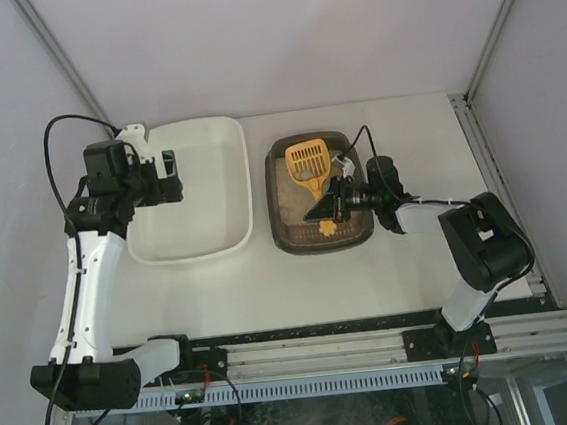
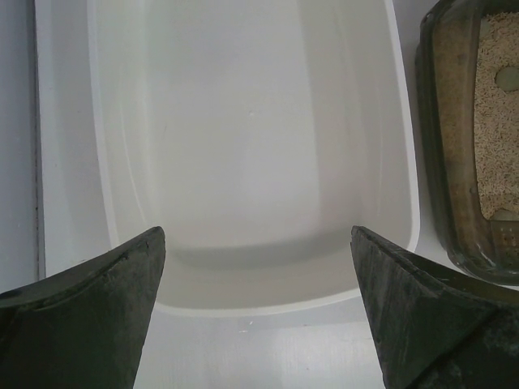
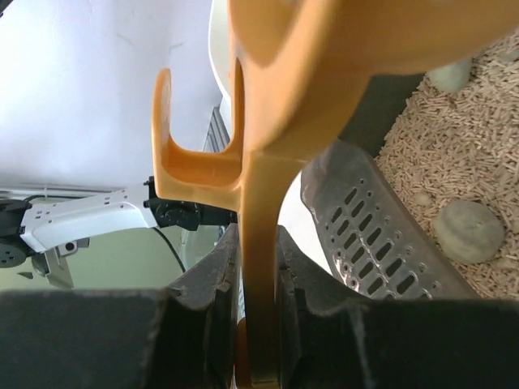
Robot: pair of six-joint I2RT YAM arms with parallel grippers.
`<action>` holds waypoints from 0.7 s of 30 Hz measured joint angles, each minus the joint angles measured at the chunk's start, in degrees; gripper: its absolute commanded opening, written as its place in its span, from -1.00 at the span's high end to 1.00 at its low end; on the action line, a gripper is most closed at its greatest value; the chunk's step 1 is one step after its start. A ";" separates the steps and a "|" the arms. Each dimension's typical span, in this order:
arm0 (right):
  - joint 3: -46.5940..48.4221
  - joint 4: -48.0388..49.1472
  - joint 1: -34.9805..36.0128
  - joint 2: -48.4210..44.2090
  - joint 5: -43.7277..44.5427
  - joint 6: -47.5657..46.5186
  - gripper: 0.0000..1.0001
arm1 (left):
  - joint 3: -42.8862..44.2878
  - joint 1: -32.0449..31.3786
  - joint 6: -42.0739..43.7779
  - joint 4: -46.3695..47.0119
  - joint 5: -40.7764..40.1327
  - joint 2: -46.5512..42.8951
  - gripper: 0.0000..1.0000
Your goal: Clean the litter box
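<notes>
Litter box (image 1: 317, 246): dark brown-grey rectangular plastic tray with rounded corners, holding beige pellet litter. It sits centre-right on the white table (image 1: 370, 274), just right of a larger white rectangular plastic tub (image 1: 210, 179), with a narrow gap between them. Its long axis runs near-to-far, parallel to the tub.

Left gripper (image 1: 173, 178) hovers over the tub's left half, jaws spread fully wide, nothing held. The left wrist view adds the tub's white floor, plus the box's left wall and a strip of litter at the right edge.

Right gripper (image 1: 335, 202) is over the box's near half, jaws clamped tight on the flat handle of an orange slotted plastic scoop (image 1: 307, 160). The scoop head points to the far end. I cannot tell whether it touches the litter. The top view shows a grey lump (image 1: 305, 173) on the head. The right wrist view shows grey rounded lumps (image 3: 466, 231) on the pellets.
</notes>
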 measured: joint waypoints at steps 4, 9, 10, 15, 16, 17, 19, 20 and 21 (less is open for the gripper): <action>0.70 -3.13 -0.20 -0.33 -0.15 -0.96 1.00 | 0.00 1.27 0.02 -0.02 1.86 0.31 -1.00; 8.48 -15.34 2.86 -0.33 2.58 -6.16 1.00 | 3.89 9.07 0.68 -3.76 11.41 4.31 -1.00; 11.45 -19.04 4.50 -0.33 3.63 -8.00 1.00 | 5.44 11.15 0.79 -4.72 13.99 5.40 -1.00; 25.66 -37.07 12.74 0.00 10.40 -18.21 1.00 | 14.27 21.86 1.07 -9.20 24.39 9.57 -1.00; 29.27 -41.03 14.51 0.46 12.31 -20.20 1.00 | 16.31 22.27 1.07 -9.77 25.70 10.58 -1.00; 32.41 -44.19 15.91 1.20 14.19 -21.97 1.00 | 18.99 25.73 1.16 -11.30 27.15 12.11 -0.99; 39.47 -51.63 18.93 3.72 19.26 -25.18 1.00 | 26.18 29.20 1.49 -14.49 29.53 16.31 -0.96; 42.84 -54.93 20.22 5.40 22.40 -26.49 1.00 | 30.16 30.84 1.57 -15.65 30.51 18.78 -0.95; 45.70 -57.86 21.44 7.06 25.27 -27.78 1.00 | 32.79 31.91 1.60 -16.31 30.97 20.46 -0.94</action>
